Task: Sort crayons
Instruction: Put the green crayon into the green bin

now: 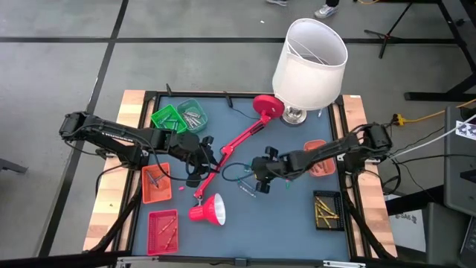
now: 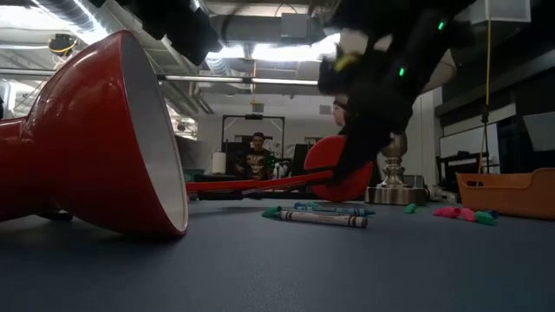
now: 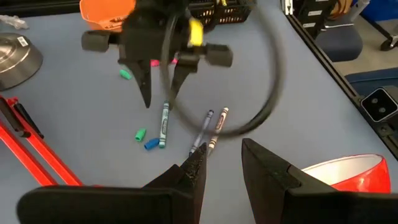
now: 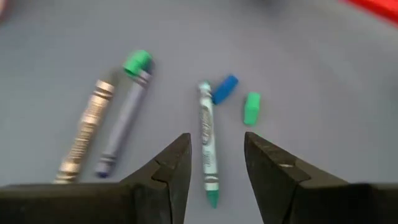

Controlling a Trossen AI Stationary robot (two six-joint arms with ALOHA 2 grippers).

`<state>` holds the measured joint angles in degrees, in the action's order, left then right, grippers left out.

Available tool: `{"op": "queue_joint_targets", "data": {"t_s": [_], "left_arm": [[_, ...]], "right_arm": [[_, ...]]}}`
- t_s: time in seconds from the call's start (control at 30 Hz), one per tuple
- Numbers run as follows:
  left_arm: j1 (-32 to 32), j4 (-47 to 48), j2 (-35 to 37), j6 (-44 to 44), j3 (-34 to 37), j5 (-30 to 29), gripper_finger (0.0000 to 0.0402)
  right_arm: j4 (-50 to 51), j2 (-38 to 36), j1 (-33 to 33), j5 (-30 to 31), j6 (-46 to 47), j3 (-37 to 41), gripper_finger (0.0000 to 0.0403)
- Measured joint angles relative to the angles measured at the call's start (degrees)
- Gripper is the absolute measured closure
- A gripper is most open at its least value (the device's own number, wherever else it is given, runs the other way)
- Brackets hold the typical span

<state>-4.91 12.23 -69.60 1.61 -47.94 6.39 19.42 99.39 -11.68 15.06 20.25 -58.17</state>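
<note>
Several crayons lie flat on the blue table mat near its middle (image 1: 249,186): a teal crayon (image 4: 208,155), a grey one (image 4: 121,127), a tan one (image 4: 84,134), and short blue (image 4: 224,89) and green (image 4: 252,107) stubs. My right gripper (image 4: 217,168) hangs open just above the teal crayon, pointing steeply down, one finger on either side of it and touching nothing. The left wrist view shows it over the crayons (image 3: 158,93). My left gripper (image 3: 221,168) waits open and empty left of the crayons (image 1: 201,160), tilted down toward them.
A red desk lamp lies across the mat, its shade (image 1: 208,211) near the front and its base (image 1: 268,106) at the back. A white-shaded lamp (image 1: 309,63) stands at the back right. Green (image 1: 169,117), orange (image 1: 156,184), red (image 1: 162,229), black (image 1: 326,210) and orange (image 1: 318,160) bins ring the mat.
</note>
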Motion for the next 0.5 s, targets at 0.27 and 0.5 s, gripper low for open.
{"op": "queue_joint_targets", "data": {"t_s": [0.27,0.5], "left_arm": [[0.0,0.0,0.0,0.0,0.0,0.0,0.0316],[0.0,0.1,0.0,0.0,0.0,0.0,0.0316]], "right_arm": [[0.0,4.1,2.1,-5.3,0.0,0.0,0.0256],[1.5,4.9,2.0,-5.7,0.0,0.0,0.0275]]}}
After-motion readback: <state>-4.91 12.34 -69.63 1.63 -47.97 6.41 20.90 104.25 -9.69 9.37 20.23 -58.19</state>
